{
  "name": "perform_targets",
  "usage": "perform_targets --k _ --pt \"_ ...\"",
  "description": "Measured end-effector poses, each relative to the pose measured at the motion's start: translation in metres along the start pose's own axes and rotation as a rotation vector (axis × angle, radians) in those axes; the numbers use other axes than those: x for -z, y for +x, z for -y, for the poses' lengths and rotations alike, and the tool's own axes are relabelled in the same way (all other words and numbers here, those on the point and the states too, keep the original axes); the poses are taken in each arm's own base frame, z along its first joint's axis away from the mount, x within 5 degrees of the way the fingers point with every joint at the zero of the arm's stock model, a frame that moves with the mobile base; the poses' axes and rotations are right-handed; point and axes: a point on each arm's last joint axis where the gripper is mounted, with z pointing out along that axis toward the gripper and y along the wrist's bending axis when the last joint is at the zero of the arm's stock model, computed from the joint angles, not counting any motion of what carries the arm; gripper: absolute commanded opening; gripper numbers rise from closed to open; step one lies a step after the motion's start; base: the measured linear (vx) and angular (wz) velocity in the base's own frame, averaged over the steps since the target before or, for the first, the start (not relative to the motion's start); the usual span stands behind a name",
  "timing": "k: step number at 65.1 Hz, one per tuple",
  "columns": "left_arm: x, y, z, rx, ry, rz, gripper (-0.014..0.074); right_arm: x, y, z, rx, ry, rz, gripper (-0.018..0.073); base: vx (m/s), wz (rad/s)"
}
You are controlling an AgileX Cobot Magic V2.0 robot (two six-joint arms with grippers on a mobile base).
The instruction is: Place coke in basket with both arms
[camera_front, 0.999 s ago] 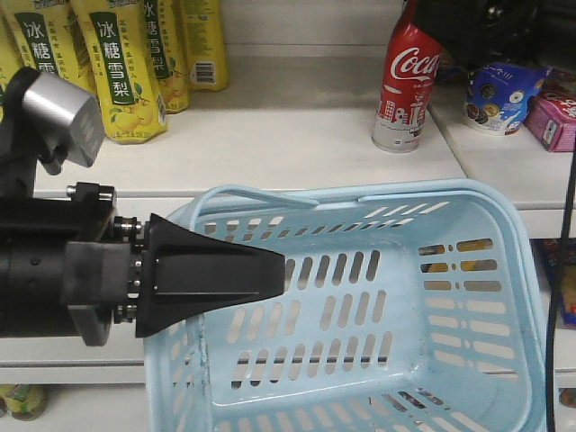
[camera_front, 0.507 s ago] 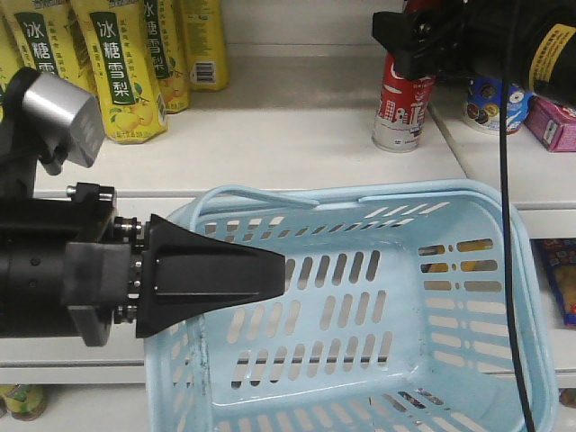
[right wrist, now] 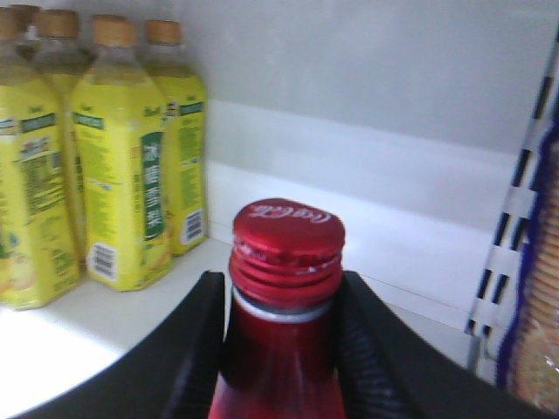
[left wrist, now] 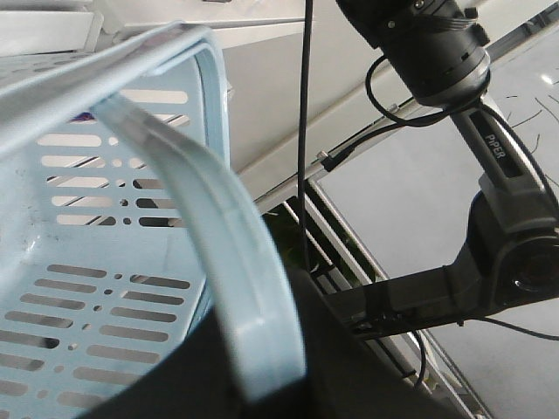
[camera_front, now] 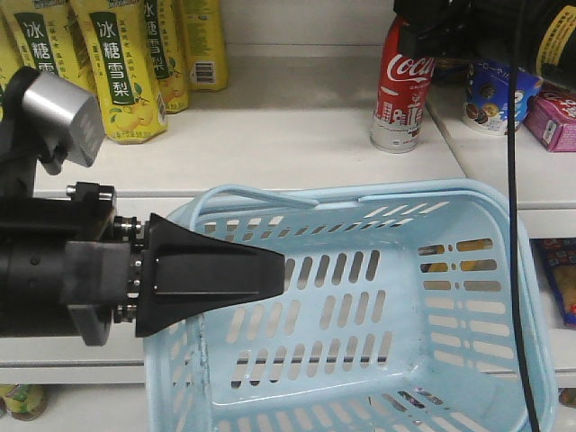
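Right claw (right wrist: 282, 292) clamps coke (right wrist: 288, 229) neck near shelf (camera_front: 270, 144) edge; basket (camera_front: 432, 190) open below.

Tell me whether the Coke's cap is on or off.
On: the red ribbed screw cap sits closed on the neck of the slim red Coca-Cola bottle-shaped can.

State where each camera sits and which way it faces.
Front view: behind both arms, facing the shelf; shows the left gripper holding the basket and the right arm over the coke.
Left wrist: at the left gripper, looking along the basket rim toward the right arm.
Right wrist: behind the right fingers, which flank the coke's neck.
Shared: front and right wrist both show coke and yellow bottles.
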Motion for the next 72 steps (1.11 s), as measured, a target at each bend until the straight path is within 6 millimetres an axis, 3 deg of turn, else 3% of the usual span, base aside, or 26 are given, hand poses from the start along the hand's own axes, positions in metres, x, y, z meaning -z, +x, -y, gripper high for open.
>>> perform_targets --k 8,17,28,42,52,62,72 --pt "0.0 0.0 0.0 0.0 0.0 0.0 -0.0006 0.012 -0.007 -0.012 0.038 -0.094 -0.002 -0.0005 0.0 0.0" --pt "0.0 0.0 0.0 0.0 0.0 0.0 -0.0006 0.039 -0.029 -0.027 0.041 -0.187 0.042 -0.0005 0.0 0.0" --pt "0.0 0.0 0.0 0.0 0.0 0.0 -0.0006 0.083 -0.06 -0.045 0.084 -0.245 0.144 -0.0005 0.0 0.0" --pt "0.0 0.0 0.0 0.0 0.0 0.0 -0.0006 0.131 -0.083 -0.068 0.107 -0.362 0.223 -0.0005 0.0 0.0" --pt "0.0 0.0 0.0 0.0 0.0 0.0 -0.0006 0.177 -0.099 -0.088 0.109 -0.44 0.289 -0.0005 0.0 0.0" --pt "0.0 0.0 0.0 0.0 0.0 0.0 -0.0006 0.205 -0.101 -0.106 0.097 -0.594 0.269 -0.0003 0.0 0.0" --pt "0.0 0.0 0.0 0.0 0.0 0.0 -0.0006 0.196 -0.079 -0.107 0.031 -0.641 0.185 -0.0003 0.0 0.0"
